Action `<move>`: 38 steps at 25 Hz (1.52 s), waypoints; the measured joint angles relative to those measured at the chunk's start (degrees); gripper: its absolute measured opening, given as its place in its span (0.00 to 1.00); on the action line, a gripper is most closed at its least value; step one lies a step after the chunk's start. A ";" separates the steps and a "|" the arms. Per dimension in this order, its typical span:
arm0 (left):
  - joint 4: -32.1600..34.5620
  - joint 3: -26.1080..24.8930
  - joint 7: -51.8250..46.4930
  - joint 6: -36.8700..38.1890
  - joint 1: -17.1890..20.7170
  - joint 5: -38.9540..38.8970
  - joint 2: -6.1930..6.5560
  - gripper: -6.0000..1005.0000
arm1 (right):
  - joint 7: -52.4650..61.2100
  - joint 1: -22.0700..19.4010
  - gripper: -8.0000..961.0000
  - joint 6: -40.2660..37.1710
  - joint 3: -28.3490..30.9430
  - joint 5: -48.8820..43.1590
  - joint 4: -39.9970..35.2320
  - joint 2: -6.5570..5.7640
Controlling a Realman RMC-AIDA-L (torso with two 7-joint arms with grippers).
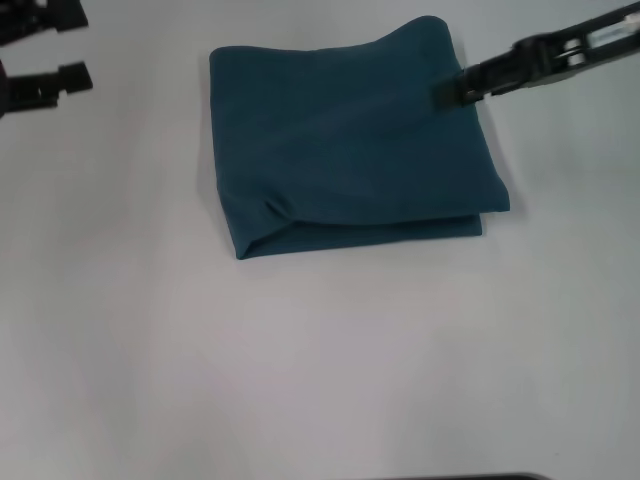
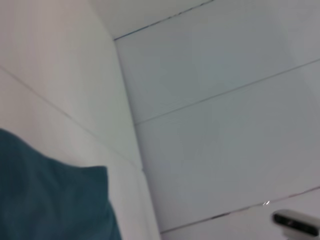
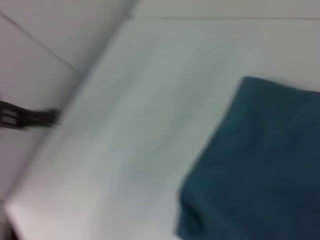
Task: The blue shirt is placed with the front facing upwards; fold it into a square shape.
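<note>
The blue shirt (image 1: 350, 140) lies folded into a rough square at the table's far middle, plain teal side up, with layered edges along its near side. It also shows in the left wrist view as a teal corner (image 2: 50, 200), and the right wrist view catches the shirt (image 3: 260, 170) too. My right gripper (image 1: 455, 88) reaches in from the upper right, its tip over the shirt's far right edge. My left gripper (image 1: 85, 45) is at the far left, apart from the cloth, open and empty.
The white table (image 1: 320, 360) spreads bare in front of and beside the shirt. In the right wrist view the left gripper (image 3: 25, 117) shows past the table's edge. A dark part (image 2: 295, 222) appears in the left wrist view.
</note>
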 joint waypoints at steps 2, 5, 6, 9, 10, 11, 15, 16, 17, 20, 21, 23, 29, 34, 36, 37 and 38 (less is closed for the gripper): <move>-0.63 0.43 1.76 0.30 0.48 0.81 -0.01 0.95 | -2.62 -1.10 0.62 -3.63 3.87 3.61 2.74 -1.34; -1.30 0.93 7.00 0.51 1.38 1.75 -0.44 0.95 | -7.71 -3.81 0.62 -7.15 6.88 8.61 6.03 -2.74; -1.29 1.00 8.25 0.51 1.66 1.96 -0.54 0.95 | -10.00 -5.11 0.62 -7.93 7.22 9.89 6.53 -3.05; -1.01 1.12 12.53 0.55 2.51 2.29 -0.91 0.95 | -15.68 -8.19 0.62 -8.52 7.42 10.84 6.63 -3.24; -1.20 1.17 14.21 0.63 2.80 2.30 -1.25 0.95 | -17.57 -9.04 0.62 -8.53 7.52 10.85 6.70 -3.12; -1.48 1.20 15.37 0.69 3.02 2.29 -1.55 0.95 | -19.50 -9.78 0.62 -8.48 7.73 10.89 6.87 -2.95; -3.78 0.96 25.68 0.78 4.77 2.19 -4.88 0.94 | -25.35 -12.47 0.62 -8.28 9.14 10.95 7.73 -2.41; -4.23 0.62 29.82 0.52 5.33 1.98 -6.21 0.94 | -26.53 -13.10 0.62 -8.27 9.69 10.96 7.91 -2.37; -4.42 0.28 33.57 0.18 5.90 1.87 -7.67 0.94 | -27.52 -13.67 0.62 -8.25 10.24 10.96 8.05 -2.35; -4.23 -0.26 42.71 -1.90 7.06 1.79 -11.41 0.94 | -29.99 -15.60 0.62 -7.90 13.16 10.97 8.35 -2.28; -4.04 -0.19 44.36 -2.81 7.29 1.82 -12.25 0.94 | -30.52 -16.14 0.62 -7.59 13.77 10.94 8.45 -2.28; -2.84 0.35 47.43 -4.65 7.61 1.82 -13.44 0.94 | -31.43 -17.12 0.62 -6.56 14.70 10.87 8.61 -2.27; 3.45 0.94 54.15 -5.89 6.34 0.35 -13.56 0.94 | -30.72 -17.92 0.62 -2.96 15.80 10.77 8.82 -2.07; -0.31 2.80 47.28 -6.06 4.57 0.63 -13.42 0.95 | -26.57 -16.50 0.62 -1.51 16.67 10.80 8.68 -2.40; -3.19 5.88 42.93 -7.20 4.66 1.25 -13.38 0.95 | -23.78 -15.36 0.62 -1.05 16.58 10.73 8.25 -2.92; -4.91 7.63 40.81 -7.93 4.97 1.75 -13.38 0.95 | -22.32 -14.66 0.62 -0.97 16.43 10.65 8.14 -3.26; -6.07 8.74 39.34 -8.53 5.31 2.15 -13.40 0.95 | -20.69 -13.87 0.62 -0.89 16.32 10.57 8.06 -3.64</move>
